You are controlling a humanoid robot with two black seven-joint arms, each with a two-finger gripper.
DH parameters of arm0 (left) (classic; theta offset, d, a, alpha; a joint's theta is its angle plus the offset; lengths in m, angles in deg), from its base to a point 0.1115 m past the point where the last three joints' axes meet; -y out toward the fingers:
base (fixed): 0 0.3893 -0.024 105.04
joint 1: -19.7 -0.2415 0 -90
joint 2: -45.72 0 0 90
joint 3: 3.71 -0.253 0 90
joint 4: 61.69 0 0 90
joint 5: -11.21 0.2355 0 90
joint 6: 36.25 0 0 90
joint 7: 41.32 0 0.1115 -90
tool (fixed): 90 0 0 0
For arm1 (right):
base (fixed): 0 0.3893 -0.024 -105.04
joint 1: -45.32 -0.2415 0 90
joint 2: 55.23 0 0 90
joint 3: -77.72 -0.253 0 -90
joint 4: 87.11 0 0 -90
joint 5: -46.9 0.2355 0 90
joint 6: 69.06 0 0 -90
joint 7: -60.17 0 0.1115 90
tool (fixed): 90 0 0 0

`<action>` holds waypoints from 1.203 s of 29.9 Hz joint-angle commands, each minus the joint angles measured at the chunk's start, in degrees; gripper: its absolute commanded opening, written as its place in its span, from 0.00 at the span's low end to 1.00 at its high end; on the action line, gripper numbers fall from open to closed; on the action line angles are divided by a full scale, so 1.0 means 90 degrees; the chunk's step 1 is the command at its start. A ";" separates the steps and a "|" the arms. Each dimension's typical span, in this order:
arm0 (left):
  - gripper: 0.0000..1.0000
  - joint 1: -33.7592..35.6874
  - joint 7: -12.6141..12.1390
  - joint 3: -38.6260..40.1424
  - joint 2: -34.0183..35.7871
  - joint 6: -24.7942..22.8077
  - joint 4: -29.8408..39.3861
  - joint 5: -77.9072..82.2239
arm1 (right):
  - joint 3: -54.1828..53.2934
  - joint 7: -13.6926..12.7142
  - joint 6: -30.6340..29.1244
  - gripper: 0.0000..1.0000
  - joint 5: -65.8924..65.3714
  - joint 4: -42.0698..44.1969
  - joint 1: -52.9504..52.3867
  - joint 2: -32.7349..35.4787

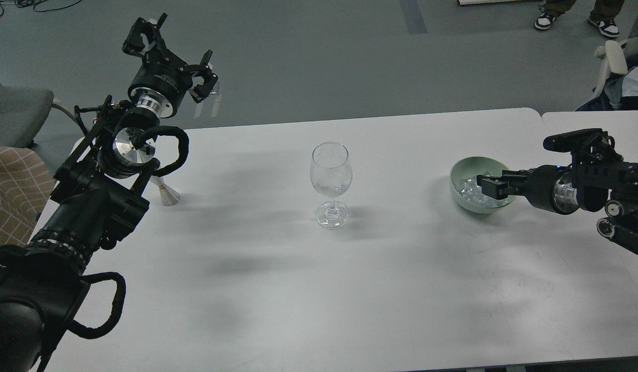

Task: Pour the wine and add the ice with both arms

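Note:
A clear stemmed wine glass (330,178) stands upright and empty at the middle of the white table (319,289). A pale green bowl (459,178) at the right holds a heap of clear ice (469,191). My right gripper (488,187) reaches in from the right and sits inside the bowl among the ice. It is dark, and its fingers cannot be told apart. My left gripper (173,54) is raised beyond the table's far left corner, with its fingers spread wide and nothing between them.
A small silver cone-shaped object (167,195) stands on the table at the left, partly hidden behind my left arm. A grey chair (14,111) is at far left. A person's feet (546,20) and a chair (616,59) are at the back right.

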 commanded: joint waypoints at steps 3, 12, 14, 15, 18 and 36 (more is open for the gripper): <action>0.98 -0.0002 0.0005 0.0001 0.0008 0.0007 0.0000 -0.0005 | 0.0000 -0.0054 0.0010 0.61 -0.0009 0.0019 0.0000 -0.0096; 0.98 -0.0051 0.0122 0.0001 0.0038 -0.0003 0.0000 -0.0005 | 0.0000 -0.0064 0.0000 0.56 0.0000 0.0342 -0.0039 -0.0389; 0.98 -0.0051 0.0122 0.0001 0.0048 -0.0003 0.0000 -0.0005 | 0.0000 -0.0093 -0.0009 0.56 0.0000 0.0342 -0.0029 -0.0389; 0.98 -0.0051 0.0122 0.0001 0.0057 -0.0003 0.0000 -0.0005 | 0.0000 -0.0093 -0.0009 0.56 0.0000 0.0342 -0.0020 -0.0389; 0.98 -0.0051 0.0122 0.0001 0.0067 -0.0003 0.0000 -0.0005 | 0.0009 -0.0093 -0.0009 0.54 0.0000 0.0342 -0.0010 -0.0379; 0.98 -0.0061 0.0132 0.0001 0.0048 0.0017 0.0000 -0.0005 | 0.0019 -0.0093 -0.0039 0.21 0.0000 0.0332 0.0020 -0.0330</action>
